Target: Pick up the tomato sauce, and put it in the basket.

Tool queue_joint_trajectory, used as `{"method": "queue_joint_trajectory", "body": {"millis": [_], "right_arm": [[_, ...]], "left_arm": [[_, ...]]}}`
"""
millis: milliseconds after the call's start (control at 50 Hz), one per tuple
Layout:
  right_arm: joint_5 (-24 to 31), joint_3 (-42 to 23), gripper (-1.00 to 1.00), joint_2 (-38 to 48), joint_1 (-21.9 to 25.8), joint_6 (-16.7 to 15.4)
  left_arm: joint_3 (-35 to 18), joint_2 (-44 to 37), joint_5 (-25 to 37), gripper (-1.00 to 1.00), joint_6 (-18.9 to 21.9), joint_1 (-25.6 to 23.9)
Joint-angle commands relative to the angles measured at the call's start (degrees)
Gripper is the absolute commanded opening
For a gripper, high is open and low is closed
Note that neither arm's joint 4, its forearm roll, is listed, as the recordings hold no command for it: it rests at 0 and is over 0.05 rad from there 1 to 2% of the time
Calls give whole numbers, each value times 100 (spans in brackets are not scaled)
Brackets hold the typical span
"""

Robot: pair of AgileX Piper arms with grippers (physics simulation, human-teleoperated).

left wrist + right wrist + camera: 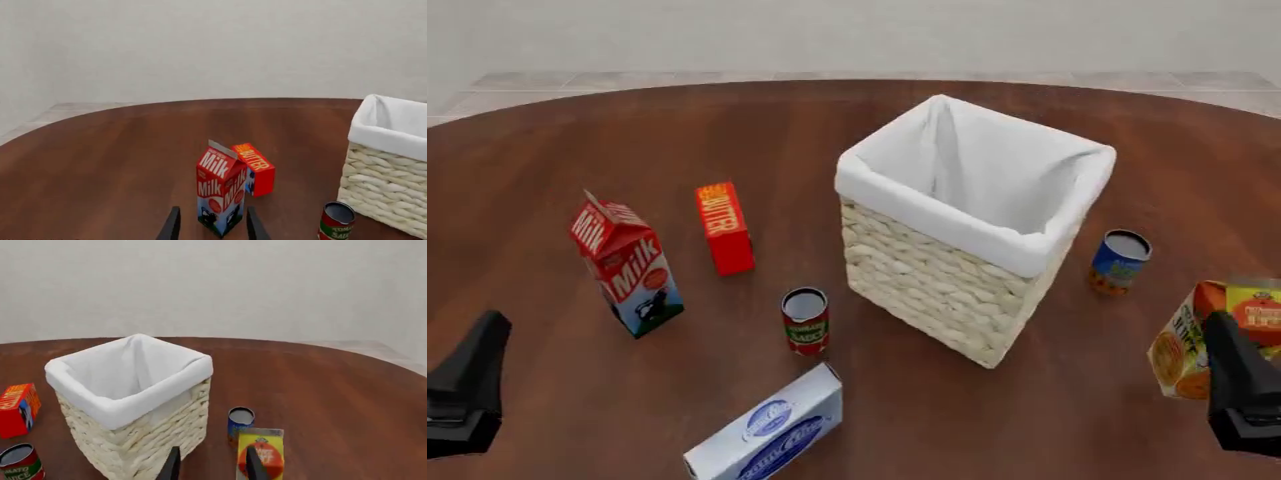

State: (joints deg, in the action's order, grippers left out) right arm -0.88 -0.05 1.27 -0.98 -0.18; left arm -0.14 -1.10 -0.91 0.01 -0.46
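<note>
My left gripper [211, 227] hangs low at the table's near left edge, fingers apart, holding nothing, with the milk carton [221, 194] straight ahead of it. My right gripper [210, 465] sits at the near right edge, fingers likewise apart and empty, facing the juice carton [261, 454]. The sauce can [806, 321] stands upright on the table [587, 130], just left of the basket's [941, 290] near corner, not touching it. A butter box [725, 227] stands behind the can, a white-and-blue box [769, 427] lies in front. A blue can [1118, 261] stands right of the basket.
</note>
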Motion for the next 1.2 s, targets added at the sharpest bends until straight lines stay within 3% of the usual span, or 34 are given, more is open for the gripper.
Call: {"method": "queue_joint_trajectory", "body": {"millis": [20, 280, 300, 320, 660, 720, 740, 880, 900, 920, 1200], "right_arm": [[60, -4, 100, -81, 98, 15], [52, 3, 100, -80, 96, 15], [-332, 4, 100, 324, 473, 16], [43, 3, 100, -71, 97, 16], [52, 2, 100, -73, 89, 29], [42, -40, 100, -45, 191, 304], [50, -88, 100, 73, 234, 258], [692, -1073, 100, 707, 655, -49], [865, -1350, 100, 910, 851, -454], [991, -1488, 100, 967, 851, -280], [2279, -2846, 100, 1695, 1521, 43]], "left_arm": [[-58, 68, 126, 100, -13, 47], [-162, 51, 213, 100, -35, 50], [-170, 91, 259, 100, -34, 51], [-172, 85, 263, 100, -39, 51], [-147, -13, 165, 100, -46, 54], [-148, -2, 170, 100, -42, 54], [-148, 81, 212, 100, -20, 52], [-122, -68, 135, 100, -73, 57], [-126, 73, 183, 100, -20, 53], [-125, 71, 189, 100, -25, 53], [-120, 59, 202, 100, -40, 54]]}}
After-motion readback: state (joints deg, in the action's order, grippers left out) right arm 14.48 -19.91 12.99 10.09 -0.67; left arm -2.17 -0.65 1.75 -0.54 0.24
